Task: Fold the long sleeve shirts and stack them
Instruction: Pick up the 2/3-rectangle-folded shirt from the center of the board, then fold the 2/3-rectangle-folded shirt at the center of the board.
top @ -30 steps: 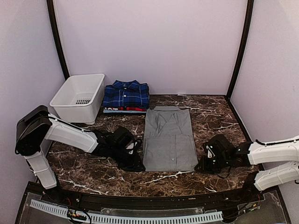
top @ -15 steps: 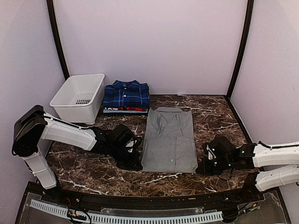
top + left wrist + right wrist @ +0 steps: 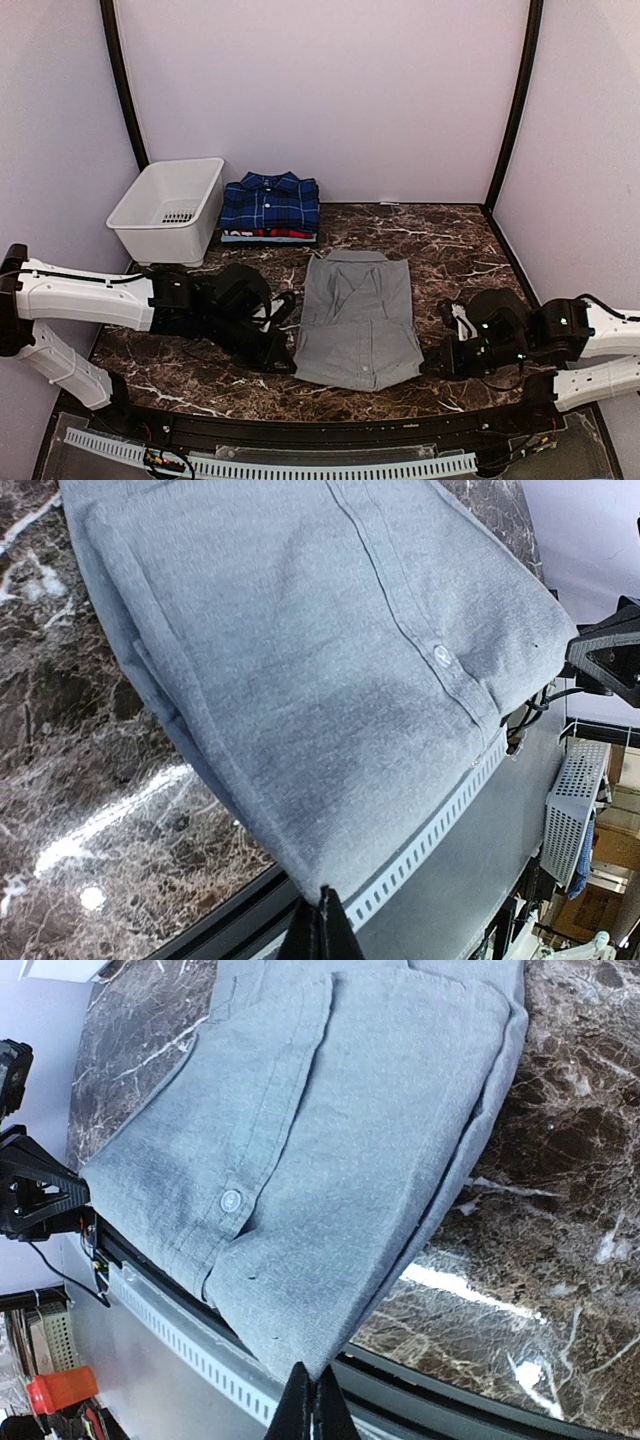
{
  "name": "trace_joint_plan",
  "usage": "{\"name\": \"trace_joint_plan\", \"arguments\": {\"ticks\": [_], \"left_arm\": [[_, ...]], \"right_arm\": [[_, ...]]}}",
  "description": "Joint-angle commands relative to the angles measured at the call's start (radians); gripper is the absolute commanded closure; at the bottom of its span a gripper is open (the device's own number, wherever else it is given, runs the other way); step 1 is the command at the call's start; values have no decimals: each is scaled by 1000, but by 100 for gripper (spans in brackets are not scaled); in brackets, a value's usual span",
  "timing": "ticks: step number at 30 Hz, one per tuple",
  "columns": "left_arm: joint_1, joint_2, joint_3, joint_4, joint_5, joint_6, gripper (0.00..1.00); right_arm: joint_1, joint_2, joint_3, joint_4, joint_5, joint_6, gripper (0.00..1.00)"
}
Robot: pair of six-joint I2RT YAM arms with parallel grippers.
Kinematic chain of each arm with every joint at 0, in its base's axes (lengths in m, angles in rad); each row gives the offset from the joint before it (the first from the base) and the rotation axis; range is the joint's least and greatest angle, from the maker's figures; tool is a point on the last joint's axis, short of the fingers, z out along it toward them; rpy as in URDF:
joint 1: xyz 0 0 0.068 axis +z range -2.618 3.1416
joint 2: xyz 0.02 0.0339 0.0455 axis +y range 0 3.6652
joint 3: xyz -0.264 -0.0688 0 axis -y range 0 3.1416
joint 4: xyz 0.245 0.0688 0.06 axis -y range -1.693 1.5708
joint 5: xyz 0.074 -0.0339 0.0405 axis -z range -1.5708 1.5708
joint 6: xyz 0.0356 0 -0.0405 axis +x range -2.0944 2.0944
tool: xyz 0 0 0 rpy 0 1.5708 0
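Note:
A plain light grey long sleeve shirt point(image 3: 358, 315) lies folded lengthwise in the middle of the marble table, collar at the far end. My left gripper point(image 3: 285, 362) is shut on its near left corner, and the left wrist view shows the cloth point(image 3: 320, 660) pinched at the tips point(image 3: 325, 905). My right gripper point(image 3: 432, 365) is shut on the near right corner, the grey fabric point(image 3: 330, 1140) running up from its closed tips point(image 3: 312, 1382). The near hem is lifted off the table. A folded dark blue plaid shirt point(image 3: 270, 200) rests on a shirt with red and white edges point(image 3: 268, 234) at the back.
A white plastic basket point(image 3: 170, 208) stands at the back left beside the stack. The table's near edge with a slotted white cable duct point(image 3: 270, 465) runs just below both grippers. Purple walls enclose the table on three sides.
Both grippers have shut on the grey shirt's near corners and drawn back toward the near edge. The shirt's near end has risen and slid slightly toward me.

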Motion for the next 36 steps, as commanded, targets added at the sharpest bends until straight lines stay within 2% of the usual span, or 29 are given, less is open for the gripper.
{"name": "trace_joint_plan", "arguments": {"ticks": [1, 5, 7, 8, 10, 13, 16, 17, 18, 21, 22, 24, 28, 32, 36], "left_arm": [[-2, -83, 71, -128, -52, 2, 100], [37, -71, 182, -180, -73, 75, 100], [92, -41, 209, -144, -24, 114, 100], [135, -25, 220, -131, 22, 129, 100], [200, 39, 268, -100, 65, 181, 100], [303, 181, 350, -42, 143, 249, 100], [429, 335, 442, 78, 208, 283, 100], [469, 433, 474, 92, 227, 288, 100], [487, 535, 550, 117, 236, 296, 100], [547, 714, 709, 166, 253, 278, 100], [555, 788, 787, 165, 247, 266, 100], [571, 854, 847, 172, 196, 241, 100], [582, 924, 872, 194, 168, 215, 100], [572, 927, 827, 188, 186, 207, 100], [530, 829, 653, 241, 176, 191, 100]], "right_arm": [[35, 15, 122, -80, 89, 35, 100], [25, 72, 262, -100, 218, -3, 100], [-43, 125, 347, -92, 255, -70, 100], [-118, 146, 371, -70, 248, -113, 100], [-253, 194, 382, 14, 197, -200, 100], [-465, 304, 357, 224, 25, -306, 100], [-611, 482, 370, 363, -81, -375, 100], [-661, 553, 382, 405, -109, -391, 100], [-704, 651, 404, 435, -139, -408, 100], [-800, 878, 529, 496, -195, -453, 100], [-814, 957, 578, 499, -218, -470, 100], [-829, 1089, 687, 474, -252, -495, 100], [-827, 1240, 765, 461, -303, -503, 100], [-802, 1226, 673, 490, -294, -493, 100], [-752, 1144, 547, 499, -275, -491, 100]]}}
